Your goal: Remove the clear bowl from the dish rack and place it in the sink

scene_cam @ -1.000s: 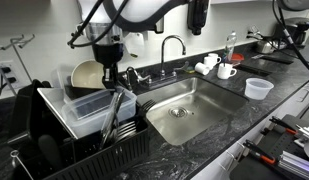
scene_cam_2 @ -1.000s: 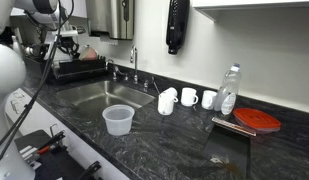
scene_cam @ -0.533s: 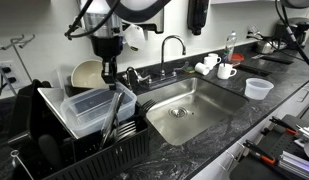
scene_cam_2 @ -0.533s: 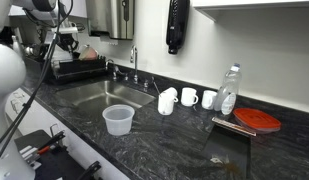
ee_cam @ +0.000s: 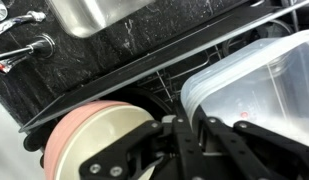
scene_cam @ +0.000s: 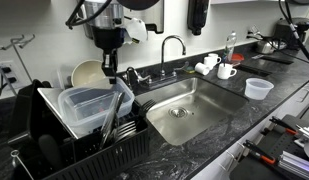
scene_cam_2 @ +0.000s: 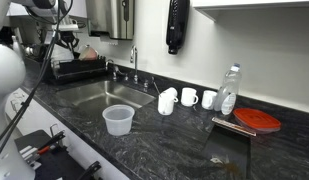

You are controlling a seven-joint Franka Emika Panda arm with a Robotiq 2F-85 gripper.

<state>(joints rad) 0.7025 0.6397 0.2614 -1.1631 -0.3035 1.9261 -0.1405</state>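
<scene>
Exterior view, rack side: the claw [scene_cam: 114, 84] hangs at upper left of centre, clamped on the back rim of the clear bowl [scene_cam: 92, 106]. The bowl sits tipped in the dish rack [scene_cam: 89, 150] in the left half of the frame, and its claw-side edge looks raised. A cream bowl [scene_cam: 84, 72] stands just behind it. The sink [scene_cam: 184, 108] is mid-frame, just beside the rack, with the faucet [scene_cam: 172, 44] behind it. Step in hand, I'd say, is the lift-out. Go straight up until the tub's bottom clears the slats, then carry it toward frame centre. A one-edge grip on a wide tub will let it swing, so go slowly.

Exterior view along the worktop [scene_cam_2: 184, 145]: the rack [scene_cam_2: 79, 70] is small at upper left with the claw [scene_cam_2: 66, 52] over it. The bowl is too small to make out here. The sink [scene_cam_2: 99, 95] lies between the rack and a small clear cup [scene_cam_2: 118, 120]. The route looks short, and the faucet [scene_cam_2: 133, 58] is the only thing to stay clear of.

Wrist view: the claw [ee_cam: 191, 128] comes in from bottom centre, its fingers [ee_cam: 210, 135] closed over the rim near a rounded corner. The bowl [ee_cam: 259, 80] fills the right side. The cream bowl [ee_cam: 89, 135] is at lower left, just beside the fingers, and the rack wires [ee_cam: 144, 82] run behind. The sink [ee_cam: 104, 15] is at the top. The bite looks thin, so avoid knocking the cream bowl on the way up. Lower the tub well into the basin before letting go.
</scene>
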